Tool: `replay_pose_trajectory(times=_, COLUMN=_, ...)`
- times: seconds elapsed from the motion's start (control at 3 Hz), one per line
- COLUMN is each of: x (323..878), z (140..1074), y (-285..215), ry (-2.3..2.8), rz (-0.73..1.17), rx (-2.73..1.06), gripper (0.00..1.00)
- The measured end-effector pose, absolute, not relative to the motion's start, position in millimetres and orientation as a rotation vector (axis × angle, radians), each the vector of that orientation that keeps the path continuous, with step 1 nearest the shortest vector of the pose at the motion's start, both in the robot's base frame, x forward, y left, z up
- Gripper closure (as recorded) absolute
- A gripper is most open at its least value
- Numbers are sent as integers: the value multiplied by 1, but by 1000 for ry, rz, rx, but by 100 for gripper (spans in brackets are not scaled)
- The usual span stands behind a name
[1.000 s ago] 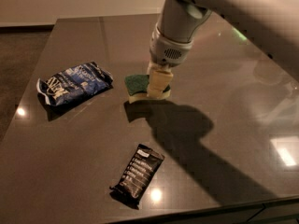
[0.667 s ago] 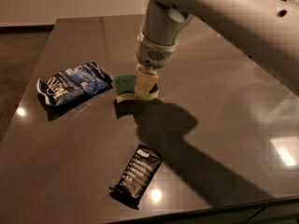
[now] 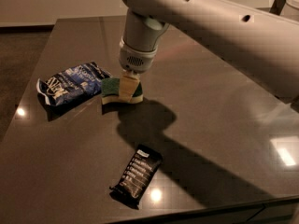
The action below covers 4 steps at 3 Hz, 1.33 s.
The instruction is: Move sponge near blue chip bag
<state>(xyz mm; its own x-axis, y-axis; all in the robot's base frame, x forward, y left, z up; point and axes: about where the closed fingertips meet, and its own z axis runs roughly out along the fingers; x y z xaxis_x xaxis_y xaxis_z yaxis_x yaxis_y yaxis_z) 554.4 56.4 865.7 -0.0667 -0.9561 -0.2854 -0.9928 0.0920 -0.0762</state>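
Note:
The sponge (image 3: 112,90), green on top with pale yellow foam below, lies on the dark table just right of the blue chip bag (image 3: 72,84), nearly touching the bag's right end. My gripper (image 3: 129,88) comes down from above on the white arm, and its pale fingers (image 3: 128,87) straddle the sponge, shut on it. The sponge rests on or just above the tabletop.
A black snack bar wrapper (image 3: 136,174) lies near the table's front edge. The table's front edge (image 3: 210,211) runs along the bottom right. The arm casts a wide shadow across the middle of the table.
My gripper has moved left with the sponge in it, from the table's middle to a spot right beside the blue chip bag.

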Motion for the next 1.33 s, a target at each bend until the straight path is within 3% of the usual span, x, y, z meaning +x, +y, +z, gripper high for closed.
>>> replay_pose_trajectory(times=0.33, x=559, z=858, y=66, ry=2146, rz=196, rx=-1940, gripper=82)
replay_pose_trajectory(times=1.33, x=557, z=858, y=68, ry=2140, rz=194, rx=-1943, gripper=12)
